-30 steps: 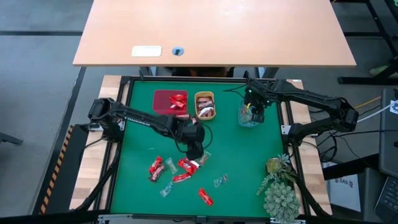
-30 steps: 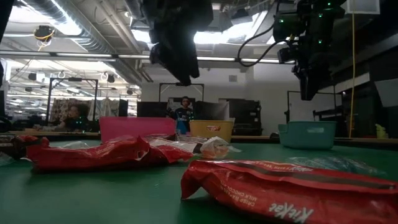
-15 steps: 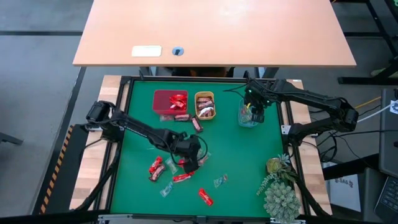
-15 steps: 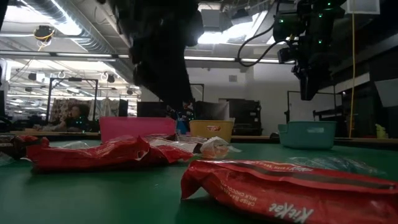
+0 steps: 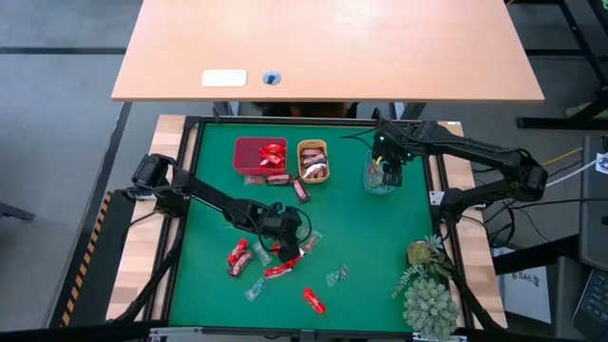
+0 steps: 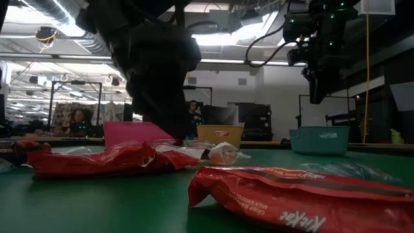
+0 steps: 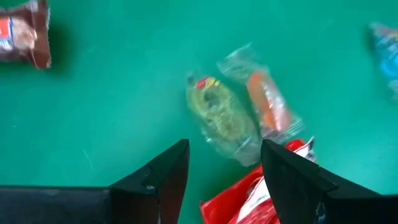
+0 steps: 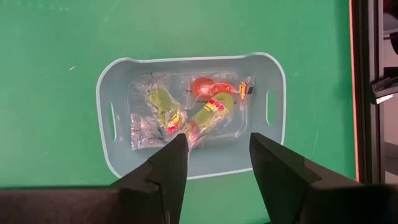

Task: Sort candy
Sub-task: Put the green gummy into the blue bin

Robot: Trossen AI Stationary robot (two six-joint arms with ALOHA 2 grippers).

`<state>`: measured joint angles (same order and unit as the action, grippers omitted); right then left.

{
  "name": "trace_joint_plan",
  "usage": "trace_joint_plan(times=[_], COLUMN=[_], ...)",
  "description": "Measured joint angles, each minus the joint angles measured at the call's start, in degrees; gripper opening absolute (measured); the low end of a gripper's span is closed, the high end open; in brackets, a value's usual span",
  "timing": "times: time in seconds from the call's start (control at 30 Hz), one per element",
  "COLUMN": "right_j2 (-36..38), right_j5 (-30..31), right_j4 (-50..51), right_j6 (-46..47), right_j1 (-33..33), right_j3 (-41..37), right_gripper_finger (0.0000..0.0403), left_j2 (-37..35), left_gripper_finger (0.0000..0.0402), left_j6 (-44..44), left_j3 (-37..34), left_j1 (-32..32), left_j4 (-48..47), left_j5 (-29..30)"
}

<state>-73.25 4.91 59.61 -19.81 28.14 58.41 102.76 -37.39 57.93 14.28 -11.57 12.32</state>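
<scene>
Loose candy lies in the middle of the green mat: red wrappers (image 5: pixel 237 255) (image 5: pixel 313 300), clear ones (image 5: pixel 336 276) and a brown bar (image 5: pixel 301 189). My left gripper (image 5: pixel 285 243) hangs low over this pile, open. In its wrist view the left gripper (image 7: pixel 224 168) points at a clear greenish sweet (image 7: pixel 221 118), with a clear orange one (image 7: pixel 267 102) and a red wrapper (image 7: pixel 261 186) beside it; it touches none of them. My right gripper (image 8: pixel 214 165) is open above the teal tray (image 8: pixel 118 81), which holds clear sweets (image 8: pixel 208 112).
A red tray (image 5: pixel 249 157) and an orange tray (image 5: pixel 326 160) with candy stand at the far side of the mat, the teal tray (image 5: pixel 378 180) to their right. A spiky green plant (image 5: pixel 427 285) sits at the near right corner. A large red wrapper (image 6: pixel 304 200) fills the low view's foreground.
My left gripper has moved toward the table's near edge and come down over the candy pile, staying open. The right arm has kept still.
</scene>
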Motion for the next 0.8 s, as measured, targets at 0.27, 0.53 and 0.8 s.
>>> trace_joint_plan(times=[0.27, 0.53, 0.8], right_j2=[0.00, 0.00, 0.00], right_j5=[0.00, -0.02, -0.02], right_j4=[0.00, 0.01, 0.03], right_j6=[0.00, 0.00, 0.00], right_j1=[-0.02, -0.02, -0.02], right_j3=[0.00, 0.00, 0.00], right_gripper_finger=[0.0172, 0.0172, 0.0172], left_j2=[0.18, 0.19, 0.20], left_gripper_finger=[0.0183, 0.0169, 0.0157], left_j6=[2.01, 2.16, 1.97], left_j3=[-3.01, -3.23, -3.23], left_j1=[-0.02, -0.02, 0.07], left_j4=[6.02, 7.28, 8.22], left_j5=[0.09, 0.09, 0.07])
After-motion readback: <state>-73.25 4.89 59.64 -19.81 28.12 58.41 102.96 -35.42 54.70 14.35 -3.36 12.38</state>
